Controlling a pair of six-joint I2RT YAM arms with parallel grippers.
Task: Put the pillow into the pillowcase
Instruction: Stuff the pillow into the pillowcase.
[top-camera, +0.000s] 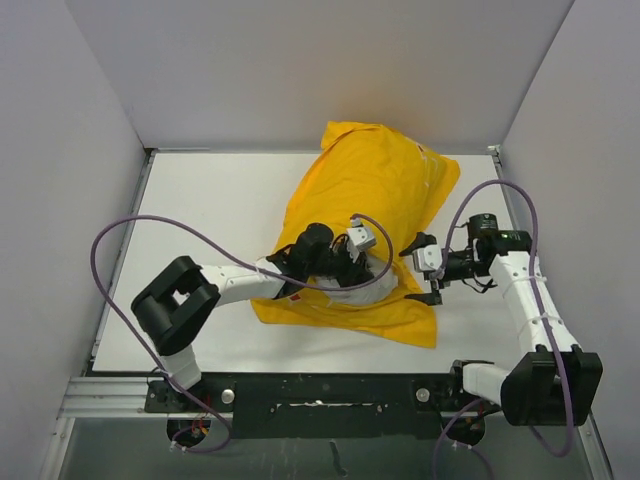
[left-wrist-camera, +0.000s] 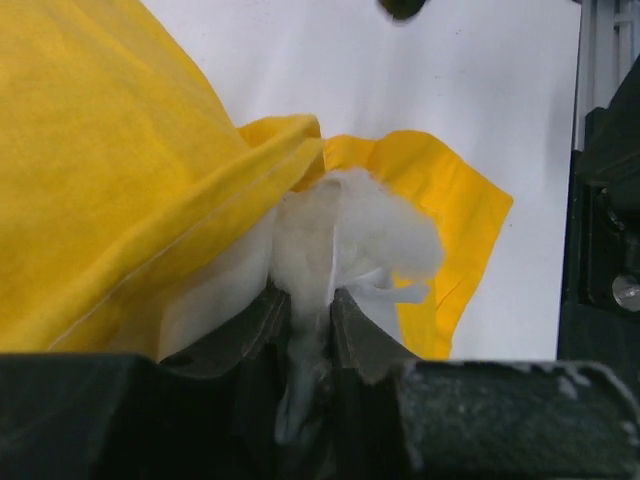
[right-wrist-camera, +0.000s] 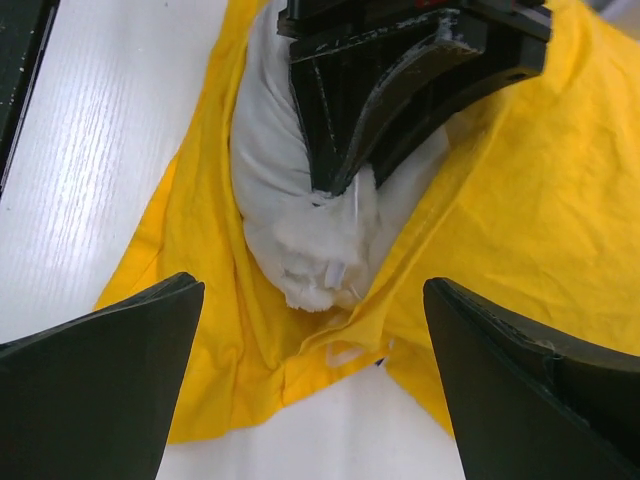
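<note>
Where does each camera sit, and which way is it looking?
Top external: fixed above and behind, looking down on the table, the pillowcase and both arms.
Left wrist: on the left arm, facing along the left gripper, shut on the pillow.
Right wrist: on the right arm, past the open right gripper toward the left one.
Shared: both wrist views show that pinched pillow corner.

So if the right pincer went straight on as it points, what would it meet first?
Likely the open edge of the pillowcase, just ahead of the open right pincer, then the white pillow end that the left pincer pinches; depth is unclear.
</note>
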